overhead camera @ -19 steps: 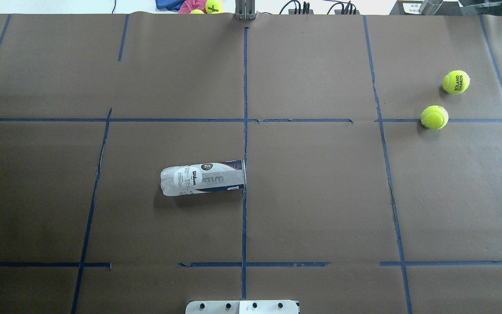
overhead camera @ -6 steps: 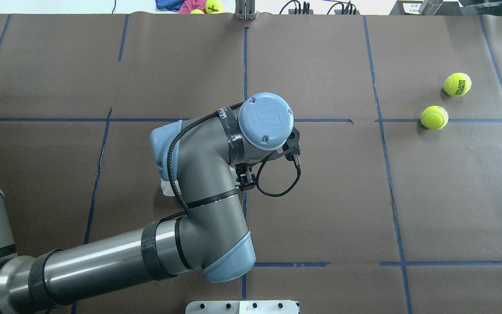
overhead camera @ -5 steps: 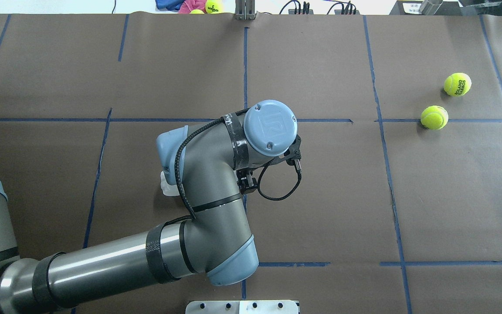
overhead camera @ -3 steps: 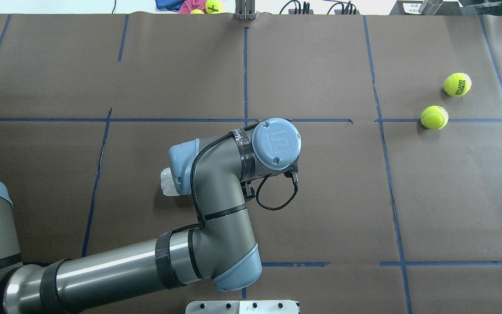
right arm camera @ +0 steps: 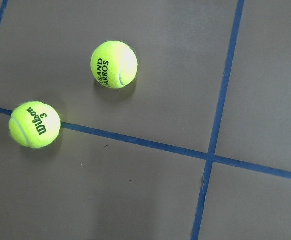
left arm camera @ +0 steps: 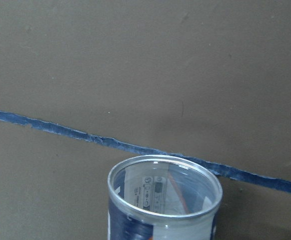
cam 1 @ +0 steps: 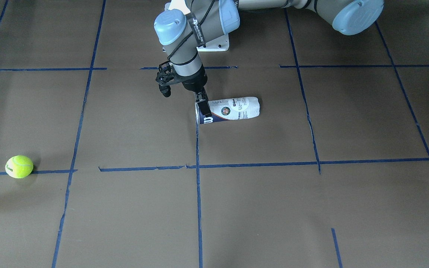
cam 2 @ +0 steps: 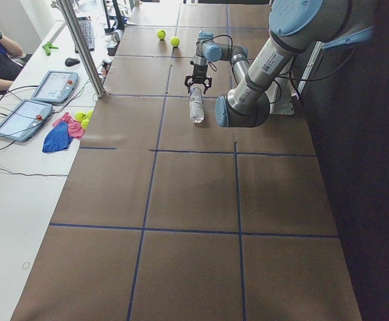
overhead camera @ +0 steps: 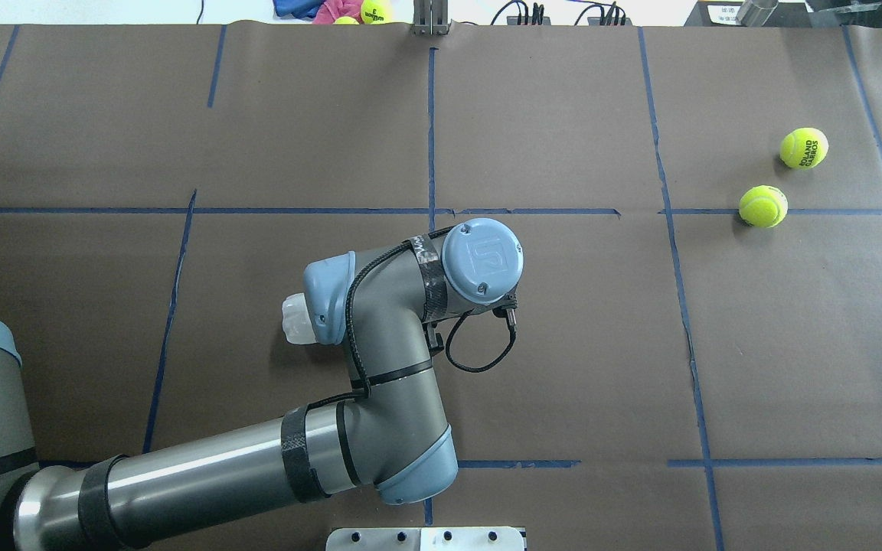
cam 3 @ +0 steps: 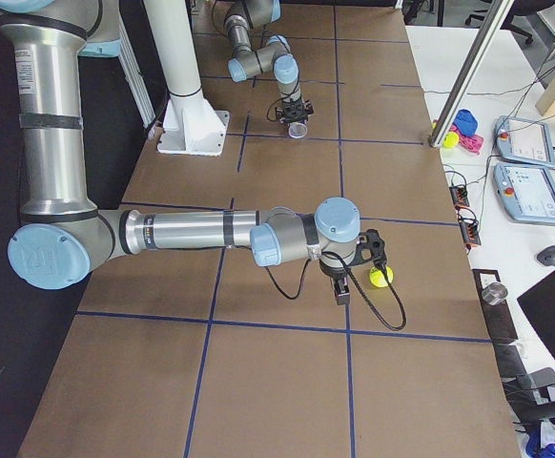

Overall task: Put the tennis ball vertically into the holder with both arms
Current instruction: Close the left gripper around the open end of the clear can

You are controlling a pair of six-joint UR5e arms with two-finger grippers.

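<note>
Holder (cam 1: 233,109) lies on its side near the middle of the table (cam 1: 274,208), its open mouth at a blue tape line (left arm camera: 60,131) and its closed end pointing away. My left gripper (cam 1: 203,107) reaches down at that mouth, touching or just beside the rim. Its jaws are spread, not pinched on the wall. My right gripper (cam 3: 342,289) hangs well apart, above the Roland Garros ball (right arm camera: 114,64) and the Wilson ball (right arm camera: 34,125). Its jaws are spread too.

Risks, as I judge them: the tube is a smooth, thin, clear plastic cylinder. A grip on the rim alone could flex the wall, slip, or let it roll as I tip it upright. Standing, it would be tall, narrow and easy to topple. The mouth looks barely wider than a ball, so an off-centre drop could catch on the rim.

Textures: a silvery ring at the mouth, a glossy white and navy label, a rounded moulded base. Both balls are fuzzy yellow-green felt with black print, free to roll on the table's matte brown cover.
</note>
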